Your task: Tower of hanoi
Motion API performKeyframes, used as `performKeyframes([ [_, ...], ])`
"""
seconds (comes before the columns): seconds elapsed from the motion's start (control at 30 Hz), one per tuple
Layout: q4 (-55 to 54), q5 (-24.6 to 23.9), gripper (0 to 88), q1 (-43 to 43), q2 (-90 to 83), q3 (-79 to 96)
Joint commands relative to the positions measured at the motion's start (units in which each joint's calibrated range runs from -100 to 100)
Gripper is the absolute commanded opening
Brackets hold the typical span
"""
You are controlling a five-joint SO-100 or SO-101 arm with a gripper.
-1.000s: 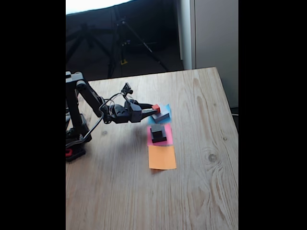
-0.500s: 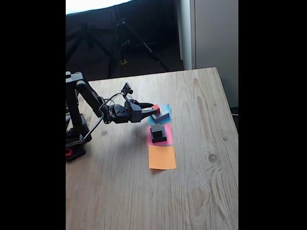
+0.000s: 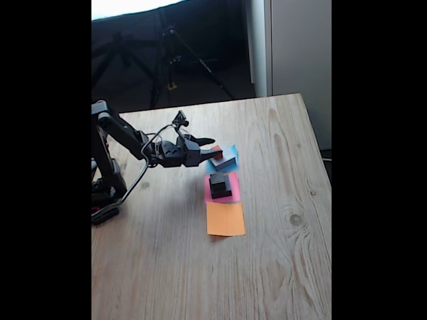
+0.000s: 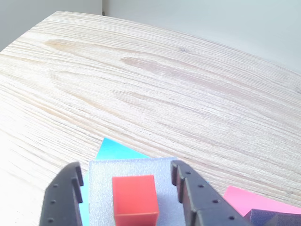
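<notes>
My arm point(image 3: 123, 137) is all black, jointed segments with a black cable looping beside it, red accent at the base. Gripper point(image 4: 127, 181) fingers point(image 4: 63, 200) are black plastic, dotted with small round holes.

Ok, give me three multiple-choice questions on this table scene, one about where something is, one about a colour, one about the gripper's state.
1. Where does the red cube sit?
A. on the grey block
B. on the orange paper
C. on bare table

2. What colour is the paper under the black blocks?
A. blue
B. pink
C. orange

3. How is the gripper?
A. shut on the cube
B. open, fingers either side of the cube
C. holding a black block

Answers: 1 A, the wrist view shows it on grey foam. 2 B, pink paper shows around them. 3 B, gaps show on both sides.
</notes>
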Motion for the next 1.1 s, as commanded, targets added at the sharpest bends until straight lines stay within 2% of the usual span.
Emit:
performKeyframes([
  [0.0, 7.6, -3.1, 21.7, 0.3, -9.5, -2.6],
  [0.1, 18.1, -6.3, 20.0, 0.1, -16.7, -4.5],
  [0.17, 28.9, -9.7, 13.1, 0.3, -22.4, -7.9],
  [0.23, 43.4, -12.5, 1.0, 0.8, -27.6, -14.0],
  [0.37, 64.8, -16.5, 0.3, 1.3, -36.0, -22.8],
  [0.57, 91.4, -18.0, 0.3, 3.2, -43.1, -36.0],
  [0.63, 98.5, -21.2, 0.3, 4.8, -44.4, -41.7],
  [0.8, 115.8, -21.7, 0.3, 11.1, -44.2, -60.3],
  [0.97, 129.0, -12.3, 0.3, 19.9, -42.3, -75.5],
  [1.07, 131.3, -11.7, 0.3, 24.3, -42.2, -79.6],
])
